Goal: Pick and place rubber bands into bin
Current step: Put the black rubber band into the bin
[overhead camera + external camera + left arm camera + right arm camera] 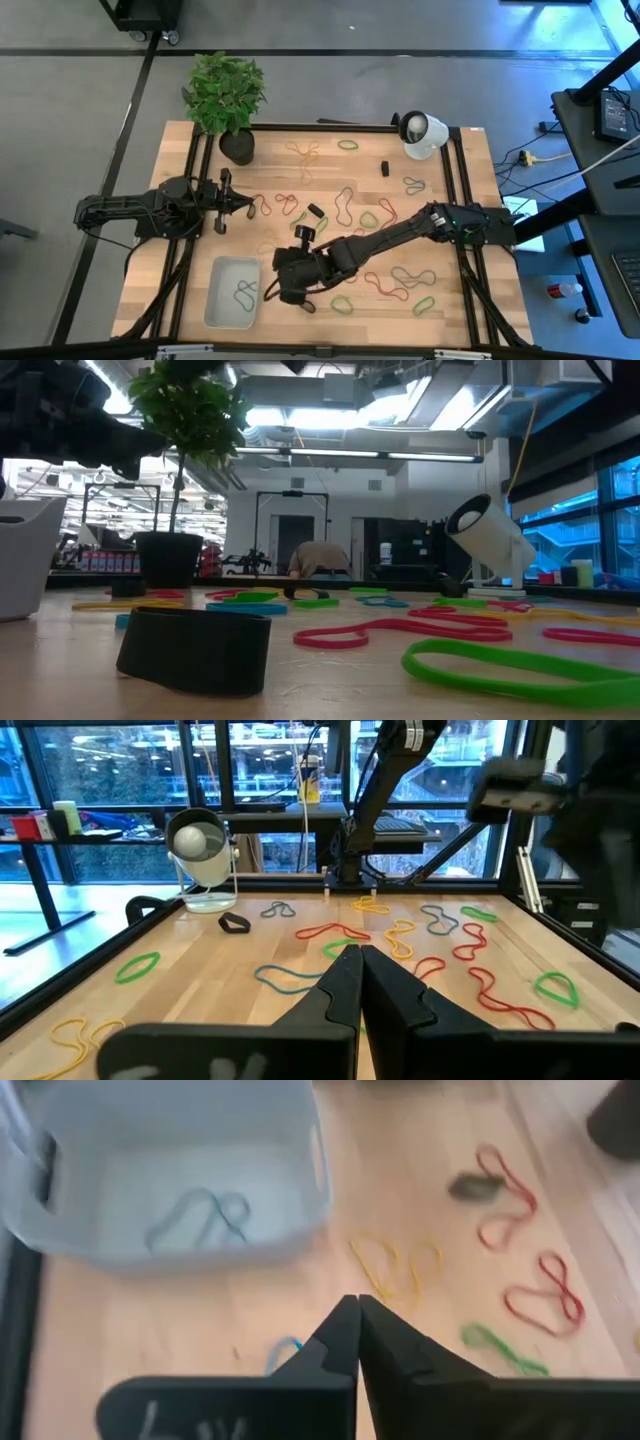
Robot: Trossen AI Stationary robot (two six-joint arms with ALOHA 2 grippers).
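Many rubber bands in red, green, tan and blue lie scattered on the wooden table. The pale bin sits near the table's near-left corner, with one blue-green band lying inside it. My right gripper reaches in from the right and hovers just right of the bin; its fingers are shut. A bit of a blue band shows beside one finger. My left gripper waits, shut, above the table's left middle, touching nothing. My right gripper is shut, slanting down toward the table beside the bin's right wall. A blue loop shows from under one finger. Whether it hangs from the fingers or lies on the table, I cannot tell, because the fingers hide the rest.
A potted plant stands at the far-left corner and a white lamp at the far-right. Small wide black rubber bands lie among the other bands. A black piece sits close in the low view. Yellow and red bands lie beyond the bin.
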